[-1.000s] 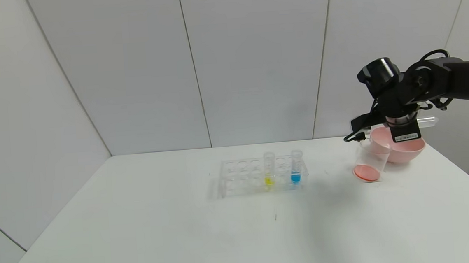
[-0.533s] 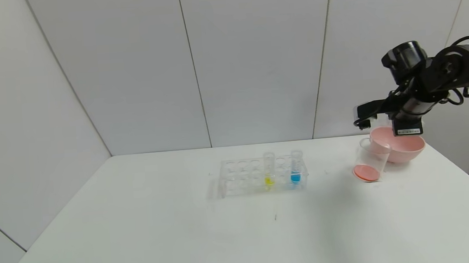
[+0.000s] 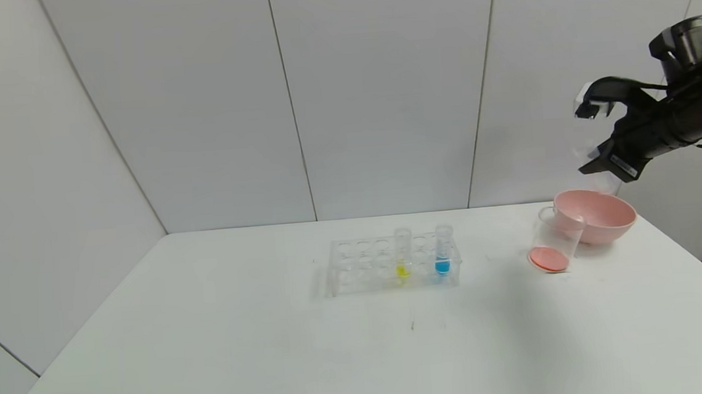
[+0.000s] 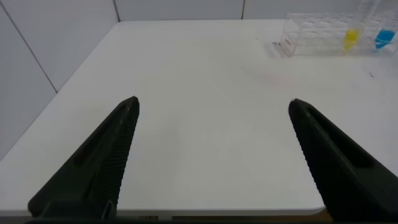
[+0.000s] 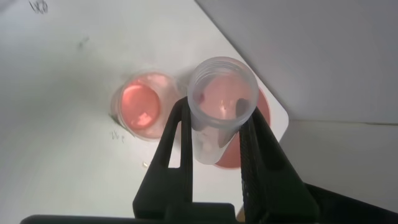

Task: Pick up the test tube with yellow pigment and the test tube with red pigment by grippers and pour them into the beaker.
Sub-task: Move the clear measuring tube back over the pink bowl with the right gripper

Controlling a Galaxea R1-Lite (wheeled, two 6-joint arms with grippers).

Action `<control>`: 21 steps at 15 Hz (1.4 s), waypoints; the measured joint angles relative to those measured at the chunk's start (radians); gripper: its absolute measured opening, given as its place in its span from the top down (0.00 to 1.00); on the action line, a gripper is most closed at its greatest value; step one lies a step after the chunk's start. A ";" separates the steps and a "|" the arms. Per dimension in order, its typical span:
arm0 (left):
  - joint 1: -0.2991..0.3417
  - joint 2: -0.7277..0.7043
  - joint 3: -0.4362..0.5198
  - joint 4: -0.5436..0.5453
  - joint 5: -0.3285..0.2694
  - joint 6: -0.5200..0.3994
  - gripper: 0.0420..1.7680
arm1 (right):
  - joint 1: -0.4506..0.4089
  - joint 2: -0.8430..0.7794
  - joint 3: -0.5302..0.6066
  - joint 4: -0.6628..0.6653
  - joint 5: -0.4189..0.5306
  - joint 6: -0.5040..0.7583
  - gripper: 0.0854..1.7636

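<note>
Slightly up and to the right the right gripper (image 3: 594, 137) has swung since a second ago, and is still a little above the pink bowl (image 3: 600, 220); its fingers (image 5: 177, 146) are clamped on an emptied clear tube (image 5: 219, 106), mouth towards the wrist camera, with the bowl and the beaker (image 3: 553, 244) below. That beaker stands on the table (image 3: 214, 355) touching the bowl's left side, red liquid pooled in its bottom. Well to its left the rack (image 3: 392, 262) holds the yellow tube (image 3: 403, 256) and a blue tube (image 3: 443, 251) upright, one hole apart. Well above the table's near edge, the left gripper (image 4: 214, 149) is held nearly level with jaws wide apart, holding nothing
</note>
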 joint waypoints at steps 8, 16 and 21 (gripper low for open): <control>0.000 0.000 0.000 0.000 0.000 0.000 0.03 | -0.124 0.035 0.038 -0.342 0.139 0.446 0.75; 0.000 0.000 0.000 0.000 0.000 0.000 0.03 | -0.237 0.123 0.299 -0.717 0.254 0.564 0.75; 0.000 0.000 0.000 0.000 0.000 0.000 0.03 | -0.261 0.241 0.331 -0.889 0.257 0.606 0.75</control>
